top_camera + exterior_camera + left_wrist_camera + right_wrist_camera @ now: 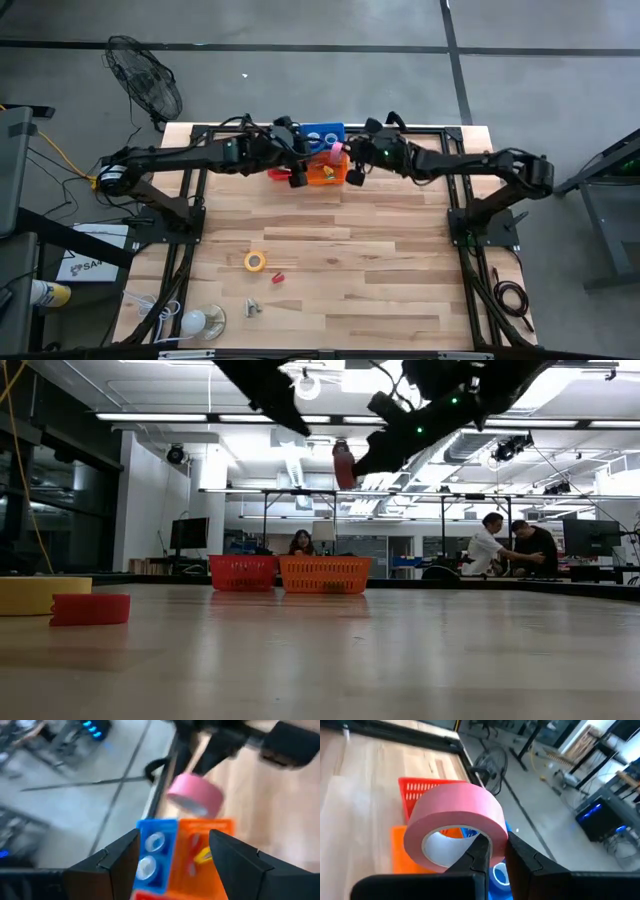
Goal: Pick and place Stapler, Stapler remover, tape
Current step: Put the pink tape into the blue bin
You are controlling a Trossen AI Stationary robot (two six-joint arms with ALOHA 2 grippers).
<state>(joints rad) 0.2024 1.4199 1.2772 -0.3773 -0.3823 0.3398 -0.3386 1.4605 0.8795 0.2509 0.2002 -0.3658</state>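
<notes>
A pink tape roll (455, 822) hangs in the air over the baskets at the table's far middle, with my right gripper (496, 854) shut on it; the roll also shows in the high view (338, 150) and in the left wrist view (195, 795). My left gripper (172, 857) stands open just to the left of the roll, above the blue basket (156, 850) and the orange basket (215, 835), and touches nothing. A yellow tape roll (256, 261) lies flat on the table, with a small red thing (277, 276) beside it. I cannot make out the stapler. My right gripper pinches the pink roll's wall (494, 834). One finger (479, 851) is inside the roll's hole and the other (521, 856) is outside. The roll is lifted clear above the baskets, tilted, with its hole facing back toward the wrist.
A red basket (280, 175) stands left of the orange basket (325, 172), and the blue basket (322, 131) is behind them. A small grey thing (252, 308) and a bulb-like thing (200, 320) lie near the front left. The middle and right of the tabletop (400, 270) are bare wood.
</notes>
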